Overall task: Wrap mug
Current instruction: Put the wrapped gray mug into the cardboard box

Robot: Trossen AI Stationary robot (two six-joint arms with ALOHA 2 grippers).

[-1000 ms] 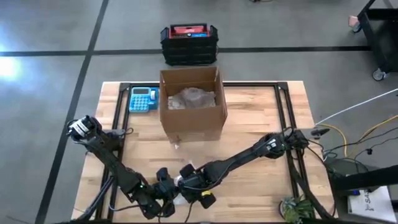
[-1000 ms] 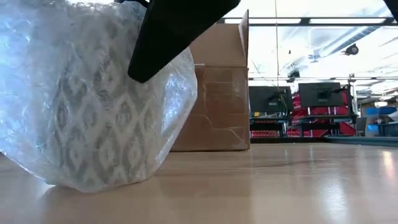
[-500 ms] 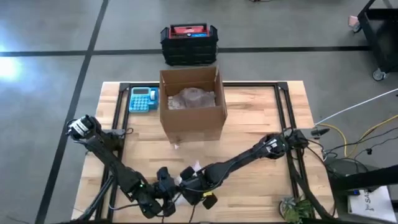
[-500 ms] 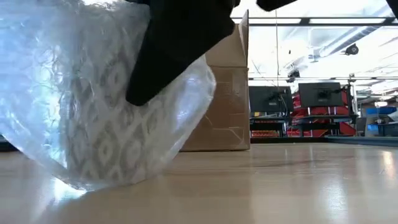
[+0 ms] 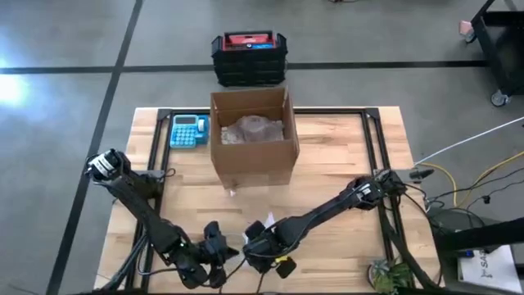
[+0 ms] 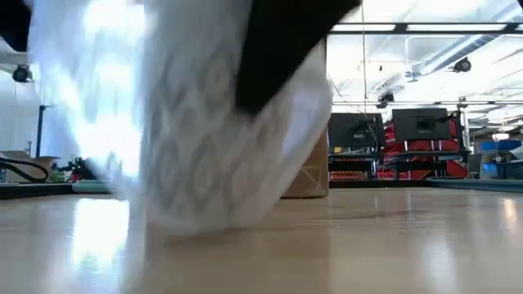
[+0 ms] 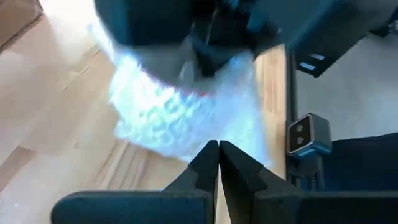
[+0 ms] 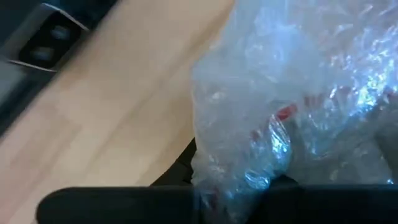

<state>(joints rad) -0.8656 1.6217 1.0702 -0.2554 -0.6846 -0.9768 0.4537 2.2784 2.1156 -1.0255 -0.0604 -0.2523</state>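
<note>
Bubble-wrapped mug (image 8: 292, 118) at the surface (image 5: 327, 180) near edge, right end effector (image 5: 260, 243) clamped on the wrap mid-fold, left end effector (image 7: 217, 163) closed empty just beside; next likely needs carrying to the box.

Clear bubble wrap (image 8: 298, 112) is showing red flecks and a grey diamond pattern, the box (image 5: 252, 139) is showing brown, and the calculator (image 5: 188, 130) is showing blue.
</note>
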